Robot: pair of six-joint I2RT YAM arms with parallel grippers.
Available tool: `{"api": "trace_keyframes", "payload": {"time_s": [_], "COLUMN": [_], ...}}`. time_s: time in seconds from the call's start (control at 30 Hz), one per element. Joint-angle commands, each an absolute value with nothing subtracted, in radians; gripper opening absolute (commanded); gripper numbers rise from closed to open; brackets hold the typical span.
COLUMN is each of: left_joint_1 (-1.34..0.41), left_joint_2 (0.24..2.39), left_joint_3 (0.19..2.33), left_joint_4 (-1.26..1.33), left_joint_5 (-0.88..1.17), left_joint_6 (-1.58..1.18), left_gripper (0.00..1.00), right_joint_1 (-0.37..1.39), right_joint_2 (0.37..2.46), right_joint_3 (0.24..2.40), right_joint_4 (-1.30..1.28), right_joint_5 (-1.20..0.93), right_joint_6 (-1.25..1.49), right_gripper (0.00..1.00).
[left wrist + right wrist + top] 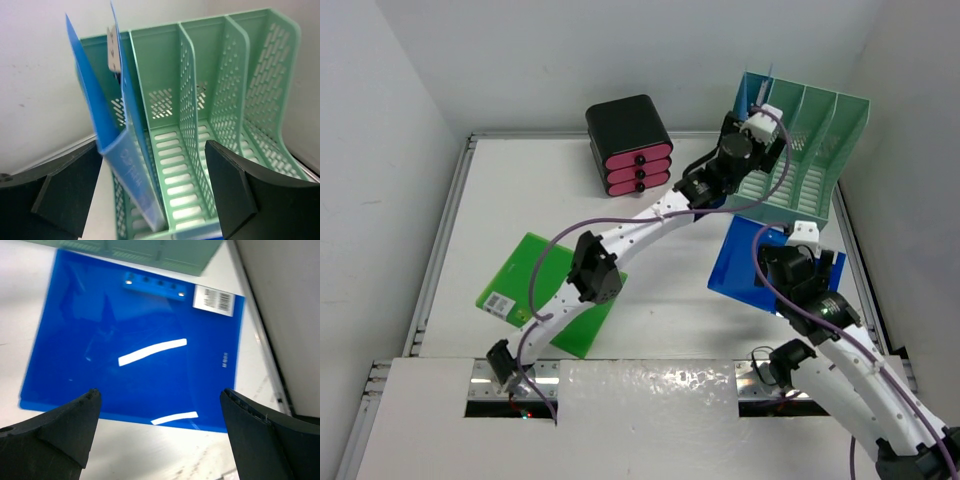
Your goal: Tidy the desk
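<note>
The white desk (520, 200) holds a mint green file rack (820, 150) at the back right. In the left wrist view a light blue folder (100, 115) stands tilted in the leftmost slot of the rack (200, 100). My left gripper (152, 190) is open just in front of the rack, not gripping the folder; in the top view it (760, 120) sits at the rack's left end. A dark blue folder (135, 330) lies flat in front of the rack (740, 262). My right gripper (159, 395) is open and empty above that folder's near edge (800, 250).
A green folder (535, 280) lies flat on the left of the desk, partly under the left arm. A black drawer unit with pink fronts (630, 145) stands at the back centre. Metal rails (440, 240) edge the desk. Walls close in on both sides.
</note>
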State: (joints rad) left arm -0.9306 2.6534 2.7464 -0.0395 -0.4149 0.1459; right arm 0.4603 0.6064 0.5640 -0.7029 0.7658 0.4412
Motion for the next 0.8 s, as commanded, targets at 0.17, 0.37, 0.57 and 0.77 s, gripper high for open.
{"api": "trace_keyframes", "payload": {"time_s": [0.17,0.37,0.57,0.77], "left_joint_1": [-0.936,-0.927,-0.913,-0.894], "left_joint_2": [2.174,1.890,1.657,1.488], "left_joint_3": [2.571,2.304,1.911,1.660], "left_joint_4": [-0.303,-0.511,-0.624,-0.594], "left_joint_5": [-0.290,-0.218,-0.098,-0.022], "left_joint_6": [0.178,0.216,0.265,0.265], "left_gripper": [0.82,0.82,0.82,0.82], "right_joint_1": [0.460,0.459,0.214,-0.289], "right_joint_2": [0.630,0.714,0.814,0.925], "right_joint_3": [0.548,0.538,0.552,0.523], "right_joint_4": [-0.577,-0.500,-0.414,-0.305], "right_joint_5": [0.620,0.558,0.248,-0.241], "right_joint_6": [0.417,0.407,0.377,0.466], "right_gripper": [0.99,0.99,0.99,0.99]}}
